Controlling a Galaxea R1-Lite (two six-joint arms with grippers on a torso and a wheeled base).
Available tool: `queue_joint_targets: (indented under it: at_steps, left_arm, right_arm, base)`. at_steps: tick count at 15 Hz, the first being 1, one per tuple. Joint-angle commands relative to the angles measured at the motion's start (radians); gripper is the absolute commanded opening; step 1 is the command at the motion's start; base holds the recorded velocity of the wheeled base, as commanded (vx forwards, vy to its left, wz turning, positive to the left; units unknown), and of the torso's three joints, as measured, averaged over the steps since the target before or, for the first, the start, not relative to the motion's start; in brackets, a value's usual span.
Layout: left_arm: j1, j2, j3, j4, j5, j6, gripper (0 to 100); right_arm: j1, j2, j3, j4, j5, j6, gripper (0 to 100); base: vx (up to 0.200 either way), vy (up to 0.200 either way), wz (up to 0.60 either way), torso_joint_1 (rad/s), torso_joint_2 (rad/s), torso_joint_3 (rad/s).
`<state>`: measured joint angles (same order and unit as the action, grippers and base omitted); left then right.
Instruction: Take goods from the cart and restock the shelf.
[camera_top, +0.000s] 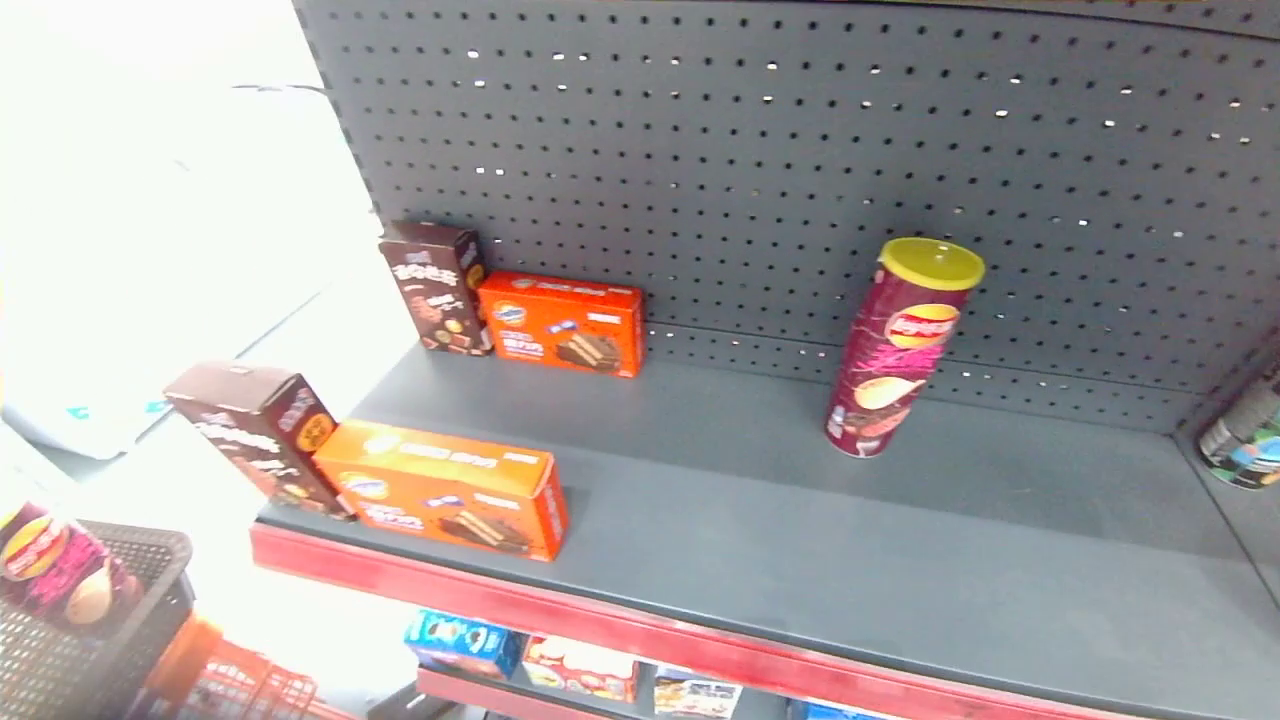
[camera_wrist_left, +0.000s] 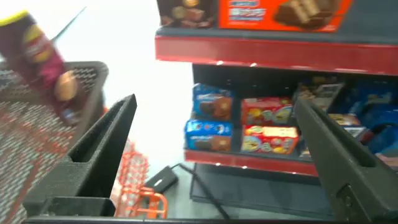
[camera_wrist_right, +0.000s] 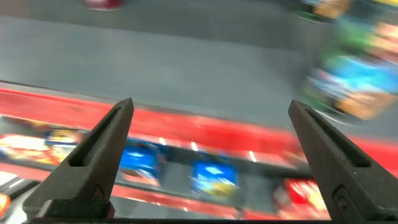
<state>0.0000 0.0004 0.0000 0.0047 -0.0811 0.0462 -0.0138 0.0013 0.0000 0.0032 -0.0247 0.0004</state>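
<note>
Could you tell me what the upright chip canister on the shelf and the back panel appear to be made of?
Chip canister: likely a cardboard tube with glossy printed wrap, yellow plastic-looking lid. Back panel: probably painted metal, matte grey, judging by its regular punched holes.

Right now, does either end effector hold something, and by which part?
Nothing is held. The left end effector and the right end effector are both open and empty.
</note>
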Motion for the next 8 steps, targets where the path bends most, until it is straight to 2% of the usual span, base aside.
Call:
queue_joint_targets:
  at_steps: [1,5,8]
  left_arm:
    - [0.0,0.001,0.0,0.0,0.0,0.0,100]
    - [0.0,0.001,0.0,0.0,0.0,0.0,100]
    - [0.0,0.001,0.0,0.0,0.0,0.0,100]
  right_arm:
    - [0.0,0.0,0.0,0.0,0.0,0.0,100]
    - [0.0,0.0,0.0,0.0,0.0,0.0,100]
    - [0.0,0.0,0.0,0.0,0.0,0.0,100]
  base:
    - [0.0,0.0,0.6,0.002,0.0,0.002]
    - [0.0,0.0,0.6,0.004,0.0,0.004]
    - [0.0,0.0,0.0,0.0,0.0,0.0]
